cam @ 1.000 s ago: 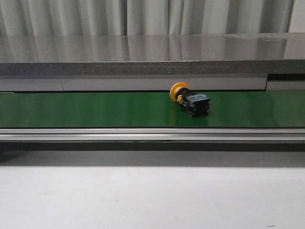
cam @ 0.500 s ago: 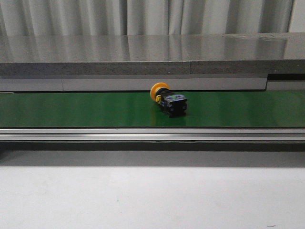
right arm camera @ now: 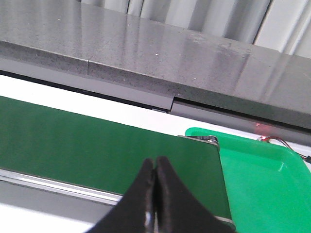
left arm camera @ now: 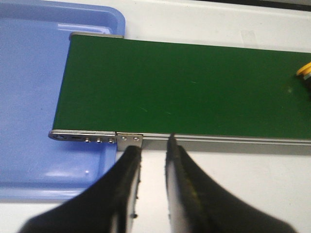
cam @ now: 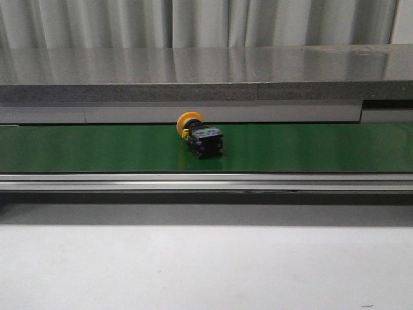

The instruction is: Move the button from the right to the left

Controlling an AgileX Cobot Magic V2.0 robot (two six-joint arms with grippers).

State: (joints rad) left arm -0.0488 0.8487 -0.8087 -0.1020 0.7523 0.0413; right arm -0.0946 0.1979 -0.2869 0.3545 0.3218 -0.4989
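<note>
The button (cam: 200, 137) lies on its side on the green conveyor belt (cam: 97, 148), near the middle of the front view, yellow cap toward the back left and black body toward the front. A sliver of its yellow cap (left arm camera: 305, 71) shows at the edge of the left wrist view. My left gripper (left arm camera: 151, 143) is open and empty, by the belt's front rail near the belt's left end. My right gripper (right arm camera: 154, 164) is shut and empty over the belt's right end. Neither gripper shows in the front view.
A blue tray (left arm camera: 29, 73) sits under the belt's left end. A green tray (right arm camera: 262, 170) sits at the belt's right end. A grey stone ledge (cam: 206, 81) runs behind the belt. A white table surface (cam: 206, 265) lies in front of it.
The button has travelled left along the belt, from right of centre to about the middle. Its pose has stayed the same.
</note>
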